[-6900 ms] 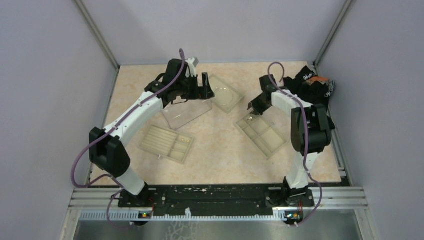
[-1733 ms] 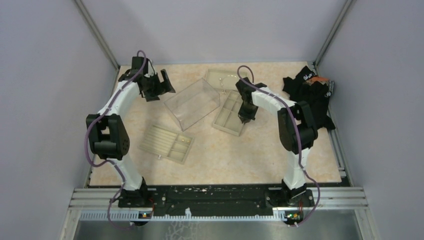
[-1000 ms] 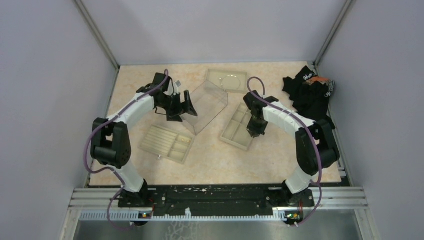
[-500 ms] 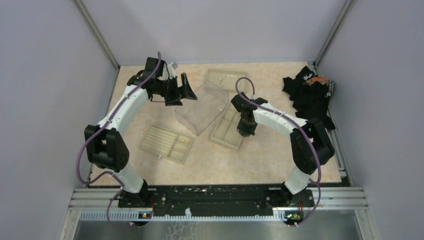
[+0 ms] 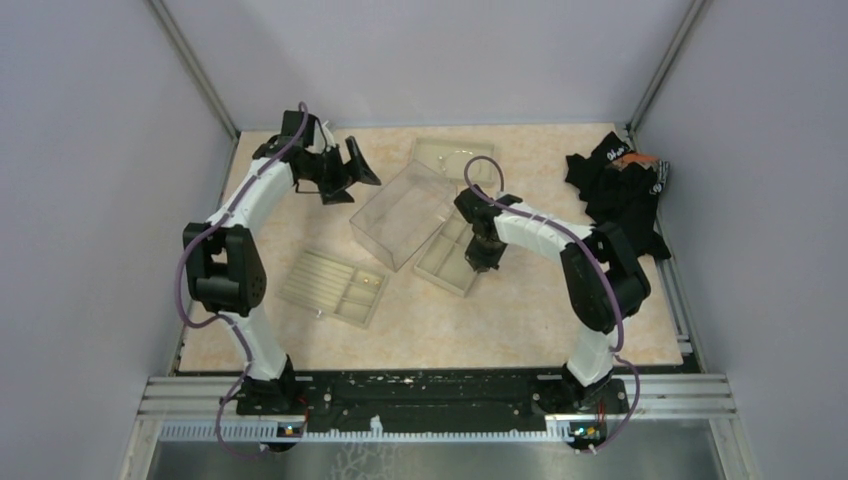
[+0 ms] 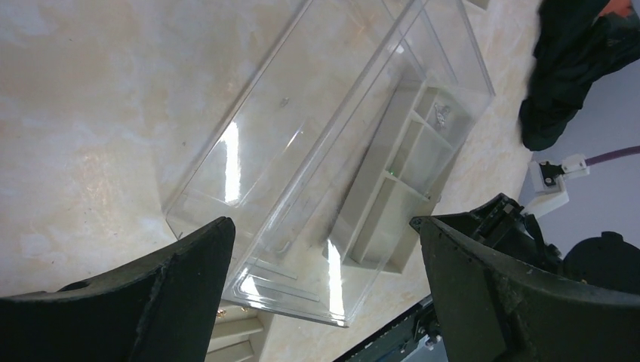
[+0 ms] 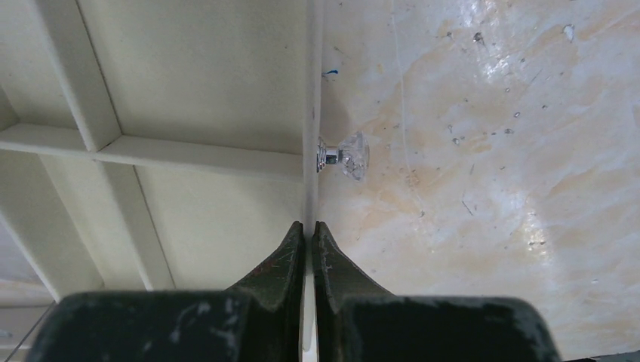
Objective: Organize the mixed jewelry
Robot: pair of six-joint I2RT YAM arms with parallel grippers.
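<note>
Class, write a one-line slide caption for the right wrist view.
Right gripper shut on the edge wall of a beige tray, near its small clear knob, above the marbled table.

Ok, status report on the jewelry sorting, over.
Left gripper open, facing clear box. Right gripper shut on compartmented drawer, front wall, beside crystal knob. Small metallic piece in one drawer compartment. Clear box close beside drawer.

Bright, even light; glare streaks the clear box (image 6: 317, 158).

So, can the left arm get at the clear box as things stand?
Probably yes: the left gripper hangs near the clear box, jaws open, nothing between; the right gripper only pinches the beige tray.
</note>
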